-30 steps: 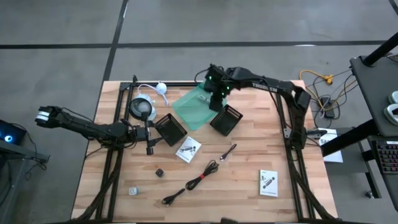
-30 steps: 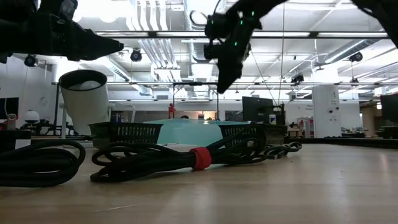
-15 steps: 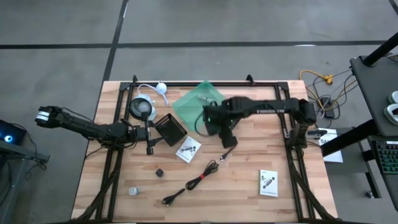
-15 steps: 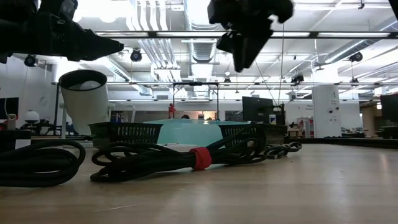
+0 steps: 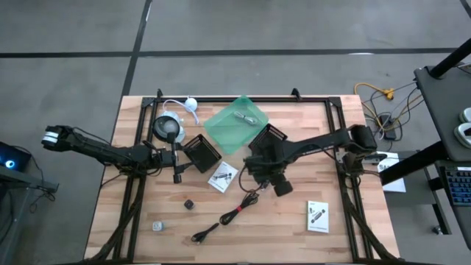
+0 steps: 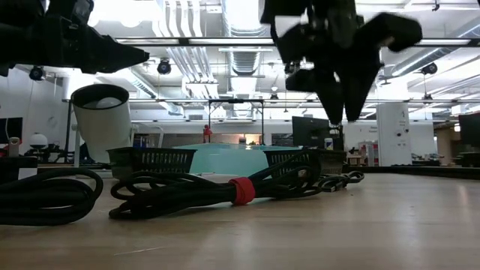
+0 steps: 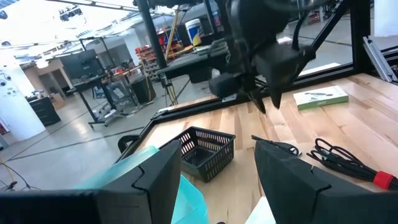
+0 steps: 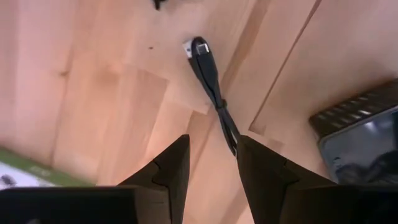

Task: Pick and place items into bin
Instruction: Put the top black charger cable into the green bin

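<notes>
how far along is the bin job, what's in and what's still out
Early. The green bin holds a silvery piece. The right gripper hangs open and empty above the short USB cable. The left gripper waits open by the left basket. Left on the table: the short USB cable, long cable, two packets, black cube and pale piece.

A grey concrete floor [image 5: 221, 26] with dark seams fills the high view's upper half. In the low view, ceiling ducts [image 6: 180, 56] and bright lights hang overhead.
</notes>
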Controlling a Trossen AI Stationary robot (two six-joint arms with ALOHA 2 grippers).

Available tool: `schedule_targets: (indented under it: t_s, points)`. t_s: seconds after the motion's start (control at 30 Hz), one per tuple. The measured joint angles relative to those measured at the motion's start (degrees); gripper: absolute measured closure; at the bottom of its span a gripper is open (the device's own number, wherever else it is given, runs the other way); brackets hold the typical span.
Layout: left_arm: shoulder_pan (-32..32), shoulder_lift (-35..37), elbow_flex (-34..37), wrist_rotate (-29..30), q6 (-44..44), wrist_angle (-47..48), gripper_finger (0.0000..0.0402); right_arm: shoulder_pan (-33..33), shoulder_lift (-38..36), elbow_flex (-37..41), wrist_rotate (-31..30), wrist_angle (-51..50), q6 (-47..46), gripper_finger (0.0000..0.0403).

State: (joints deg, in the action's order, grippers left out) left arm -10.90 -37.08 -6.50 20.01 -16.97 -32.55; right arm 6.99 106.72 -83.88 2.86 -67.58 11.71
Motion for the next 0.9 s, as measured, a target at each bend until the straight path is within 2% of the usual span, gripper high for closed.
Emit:
schedule_targets:
  t_s: [0.23, 0.5, 0.73, 0.9]
  points:
    - [0.00, 0.00, 0.00, 0.02, 0.00, 0.01, 0.0213, -0.03, 0.00, 7.10, 0.02, 9.62, 3.03, 0.0289]
    - [0.00, -0.07, 0.00, 0.00, 0.00, 0.00, 0.0213, -0.11, 0.00, 12.35, 0.00, 17.76, 3.74, 0.0286]
    - [0.00, -0.02, 0.00, 0.00, 0.00, 0.01, 0.0213, -0.14, 0.00, 15.62, 0.00, 20.61, 5.26, 0.0293]
    - [0.00, -0.02, 0.00, 0.00, 0.00, 0.02, 0.0213, -0.14, -0.02, 19.48, -0.07, 27.67, 7.45, 0.0292]
